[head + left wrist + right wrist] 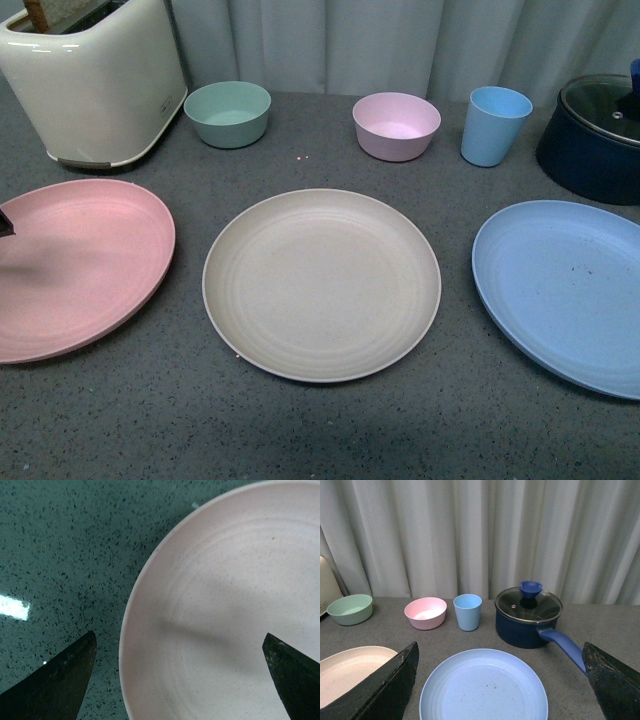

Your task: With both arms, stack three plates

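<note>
Left wrist view: the left gripper (pixel 179 635) stands wide open and holds nothing. One dark finger (pixel 55 685) hangs over the speckled table (pixel 60 555), the other over the inside of the pink plate (pixel 225 595), so the plate's rim runs between them. A soft shadow lies across the plate's ridged floor. Whether either fingertip touches anything I cannot tell.

Right wrist view: the right gripper (pixel 500 650) is also spread wide and empty, its two fingers framing the blue plate (pixel 482 687), which lies flat on the table with a few dark specks on it. The gripper is clear of the plate. To one side, partly behind a finger, shows the edge of the beige plate (pixel 350 667). Beyond the blue plate stand a dark blue pot (pixel 525 625) with a glass lid and its handle pointing toward the camera, a blue cup (pixel 468 611), a pink bowl (pixel 425 613) and a green bowl (pixel 350 609) — all in a row before a pale curtain (pixel 470 530).

Front view: the three plates lie apart in a row, none stacked — pink at the left, beige in the middle, blue at the right, with bare table between them. Only a dark tip of the left gripper shows, at the left edge over the pink plate, casting a shadow on it; the right gripper is out of sight here. Behind the plates stand a cream toaster (pixel 95 85), the two bowls, the cup and the pot.
</note>
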Available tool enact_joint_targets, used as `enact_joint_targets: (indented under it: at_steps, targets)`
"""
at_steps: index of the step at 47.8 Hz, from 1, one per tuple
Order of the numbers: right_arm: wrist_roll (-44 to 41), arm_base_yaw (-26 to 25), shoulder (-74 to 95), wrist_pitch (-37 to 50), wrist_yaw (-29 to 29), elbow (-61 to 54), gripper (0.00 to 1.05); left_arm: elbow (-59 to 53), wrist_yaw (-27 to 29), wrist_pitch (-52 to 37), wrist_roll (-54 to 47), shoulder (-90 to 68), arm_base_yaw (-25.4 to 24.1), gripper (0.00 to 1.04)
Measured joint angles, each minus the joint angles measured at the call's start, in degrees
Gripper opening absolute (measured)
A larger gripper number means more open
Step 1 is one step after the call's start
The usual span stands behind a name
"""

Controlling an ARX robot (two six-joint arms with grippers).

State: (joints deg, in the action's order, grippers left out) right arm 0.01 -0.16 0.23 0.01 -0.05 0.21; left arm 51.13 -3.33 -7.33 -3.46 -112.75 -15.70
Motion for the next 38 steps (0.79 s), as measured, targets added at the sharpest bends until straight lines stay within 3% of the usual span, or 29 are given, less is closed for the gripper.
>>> enact_joint_targets:
  at_steps: [20, 26, 35, 38]
  targets:
    - [-0.02, 0.0, 0.0, 0.0, -0.02, 0.0, 0.95, 3.98, -2.84, 4.57, -4.28, -6.14, -2.32, 0.97]
    - [0.0, 0.0, 0.0, 0.0, 0.0, 0.0, 0.95, 5.11, -2.27, 4.39, -4.48, -7.65, -2.47, 0.81]
    - [0.0, 0.0, 0.0, 0.0, -0.02, 0.0, 0.95, 6.73, -2.38, 4.76, -4.17, -8.96, -3.06, 0.44]
    - [0.0, 0.0, 0.0, 0.0, -0.02, 0.0, 0.95, 7.02, -2.45, 4.81, -4.15, -9.03, -3.45, 0.37]
